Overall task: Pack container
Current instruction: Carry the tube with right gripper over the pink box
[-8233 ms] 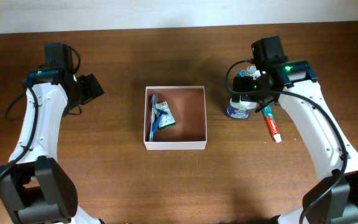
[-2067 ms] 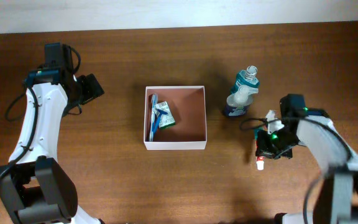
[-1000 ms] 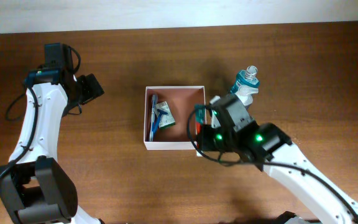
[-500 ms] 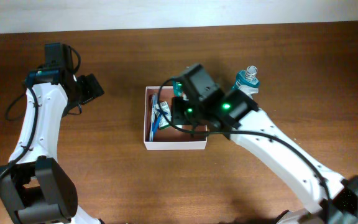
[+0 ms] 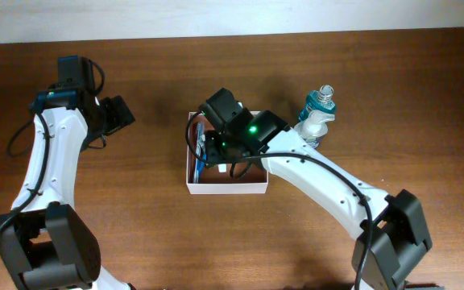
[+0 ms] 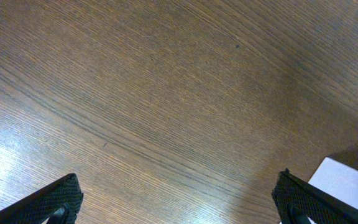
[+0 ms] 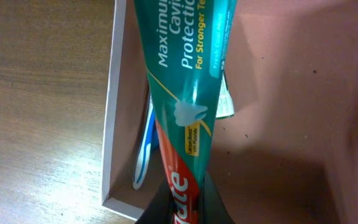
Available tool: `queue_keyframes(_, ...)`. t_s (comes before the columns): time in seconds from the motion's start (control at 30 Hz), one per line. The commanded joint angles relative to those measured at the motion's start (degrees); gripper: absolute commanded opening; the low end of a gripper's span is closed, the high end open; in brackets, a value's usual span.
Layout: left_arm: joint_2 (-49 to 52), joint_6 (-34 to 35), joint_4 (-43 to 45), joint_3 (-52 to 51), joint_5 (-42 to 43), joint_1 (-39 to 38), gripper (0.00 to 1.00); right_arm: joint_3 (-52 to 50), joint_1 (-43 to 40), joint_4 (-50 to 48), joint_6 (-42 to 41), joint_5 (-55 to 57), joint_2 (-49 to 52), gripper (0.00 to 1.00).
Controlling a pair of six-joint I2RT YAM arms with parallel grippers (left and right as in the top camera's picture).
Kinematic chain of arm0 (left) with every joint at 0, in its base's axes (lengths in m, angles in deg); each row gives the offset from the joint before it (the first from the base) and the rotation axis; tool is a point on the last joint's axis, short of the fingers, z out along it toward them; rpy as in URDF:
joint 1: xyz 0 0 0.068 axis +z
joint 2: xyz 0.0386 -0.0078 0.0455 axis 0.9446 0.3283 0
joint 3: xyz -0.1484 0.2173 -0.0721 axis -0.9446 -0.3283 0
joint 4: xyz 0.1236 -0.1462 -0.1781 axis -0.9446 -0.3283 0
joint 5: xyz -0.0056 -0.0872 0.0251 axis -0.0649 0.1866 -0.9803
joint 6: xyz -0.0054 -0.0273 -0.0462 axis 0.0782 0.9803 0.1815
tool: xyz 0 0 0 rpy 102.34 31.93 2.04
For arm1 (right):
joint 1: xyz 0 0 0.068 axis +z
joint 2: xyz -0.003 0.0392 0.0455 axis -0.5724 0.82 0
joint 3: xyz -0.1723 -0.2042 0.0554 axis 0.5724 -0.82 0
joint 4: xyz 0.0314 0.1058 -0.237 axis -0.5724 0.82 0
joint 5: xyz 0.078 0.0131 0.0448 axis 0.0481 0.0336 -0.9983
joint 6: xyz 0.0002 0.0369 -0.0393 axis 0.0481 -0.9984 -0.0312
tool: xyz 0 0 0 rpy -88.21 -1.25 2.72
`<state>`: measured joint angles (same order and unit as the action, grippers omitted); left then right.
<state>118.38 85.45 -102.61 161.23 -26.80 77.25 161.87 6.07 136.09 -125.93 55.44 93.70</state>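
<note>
above the container (image 5: 225, 190), toothpaste tube (image 7: 185, 93); bottle (image 5: 316, 118) nearby.

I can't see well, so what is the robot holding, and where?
The right jaws pinch the toothpaste tube at its red end. Left jaws hold nothing.

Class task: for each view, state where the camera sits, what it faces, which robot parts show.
Overhead: above the table, looking down; both arms show.
Left wrist: faces bare wood; open fingertips at bottom corners.
Right wrist: looks into the container; right gripper shut on the toothpaste tube.
Shared: overhead and right wrist both show the container.
</note>
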Motion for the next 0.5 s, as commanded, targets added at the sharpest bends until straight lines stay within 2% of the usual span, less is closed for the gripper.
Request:
queue_keyframes(0.0,-1.29,-0.31,-0.02,0.79,-0.44,0.17,0.99,1.36,0.31,-1.03,-0.5,1.33,0.9,0.04)
queue_keyframes(0.47,-1.29,-0.31,-0.02,0.79,-0.44,0.17,0.99,1.33,1.01,-6.05,-0.92,-0.39,6.49,0.04)
